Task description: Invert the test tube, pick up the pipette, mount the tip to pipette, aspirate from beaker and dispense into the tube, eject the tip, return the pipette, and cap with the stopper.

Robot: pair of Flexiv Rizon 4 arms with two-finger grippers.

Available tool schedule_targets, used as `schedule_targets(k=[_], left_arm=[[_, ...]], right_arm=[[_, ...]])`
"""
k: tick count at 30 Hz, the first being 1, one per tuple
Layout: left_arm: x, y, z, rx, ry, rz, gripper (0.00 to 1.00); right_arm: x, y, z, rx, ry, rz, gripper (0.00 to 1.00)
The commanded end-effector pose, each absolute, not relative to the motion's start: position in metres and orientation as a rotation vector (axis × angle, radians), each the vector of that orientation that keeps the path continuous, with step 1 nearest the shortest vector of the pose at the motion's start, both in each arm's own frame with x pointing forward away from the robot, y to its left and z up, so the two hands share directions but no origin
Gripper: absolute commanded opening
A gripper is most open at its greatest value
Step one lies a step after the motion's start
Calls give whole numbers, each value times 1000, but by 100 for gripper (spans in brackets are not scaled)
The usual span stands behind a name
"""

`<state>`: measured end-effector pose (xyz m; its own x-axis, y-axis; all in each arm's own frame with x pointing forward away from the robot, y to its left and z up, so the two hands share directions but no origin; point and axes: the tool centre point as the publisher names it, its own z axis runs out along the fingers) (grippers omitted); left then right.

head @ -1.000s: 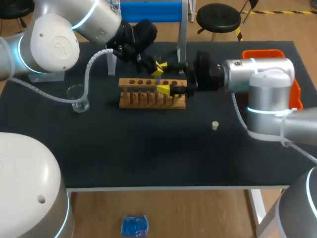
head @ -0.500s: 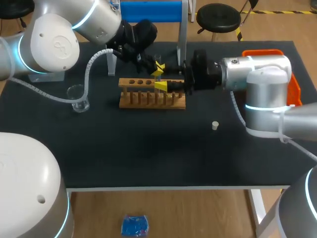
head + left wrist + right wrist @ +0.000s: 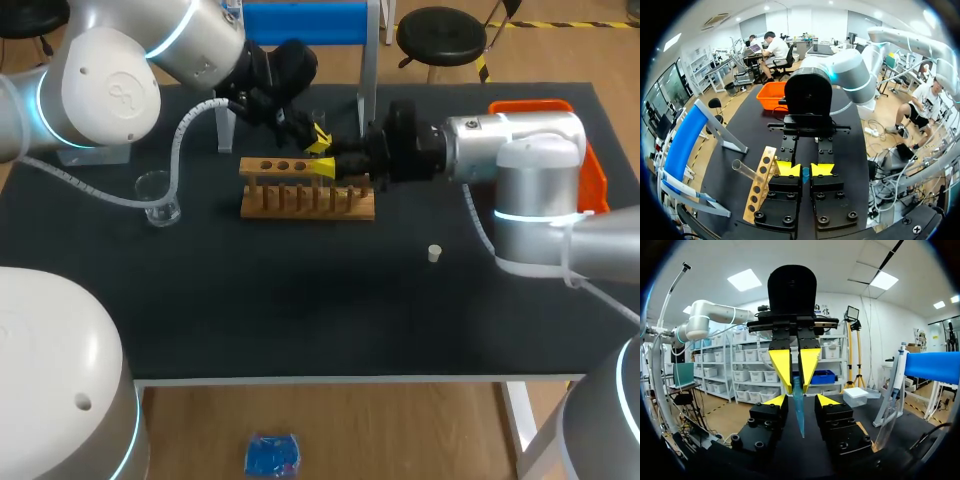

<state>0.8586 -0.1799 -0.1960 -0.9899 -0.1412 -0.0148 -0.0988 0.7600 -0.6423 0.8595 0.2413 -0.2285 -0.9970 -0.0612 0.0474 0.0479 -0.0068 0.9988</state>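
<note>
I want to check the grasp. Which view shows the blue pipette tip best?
The right wrist view: the blue pipette tip shows along most of its length, pinched by the left tool. The left wrist view shows only its end between the yellow fingers; the head view hardly shows it.

Worktop (image 3: 300, 310): matt black. Rack (image 3: 305, 197): light brown wood. Tip (image 3: 799, 412): translucent blue. Left hand (image 3: 805, 169) and right hand (image 3: 801, 400): black bodies, yellow fingertips. Left arm (image 3: 110, 90) and right arm (image 3: 540, 160): white and grey shells, cyan light rings. Bin (image 3: 597, 185): orange. Stopper (image 3: 434, 253): off-white. Beaker (image 3: 158, 197) and test tube (image 3: 744, 170): clear, colourless.
</note>
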Motion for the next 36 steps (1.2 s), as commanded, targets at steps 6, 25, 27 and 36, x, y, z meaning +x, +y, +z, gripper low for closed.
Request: schedule_targets(k=[6,25,27,36], left_arm=[[859,-180,-195,-197,2893,-1045,0],[859,-180,-195,-197,2893,-1045,100],[859,-180,-195,-197,2893,-1045,100],[859,-180,-195,-197,2893,-1045,100]], right_arm=[[860,242,-230,27,-2157,-2174,0],[858,225,-226,51,-2166,-2186,0],[858,215,-225,58,-2169,-2190,0],[863,167,-226,66,-2215,-2204,0]])
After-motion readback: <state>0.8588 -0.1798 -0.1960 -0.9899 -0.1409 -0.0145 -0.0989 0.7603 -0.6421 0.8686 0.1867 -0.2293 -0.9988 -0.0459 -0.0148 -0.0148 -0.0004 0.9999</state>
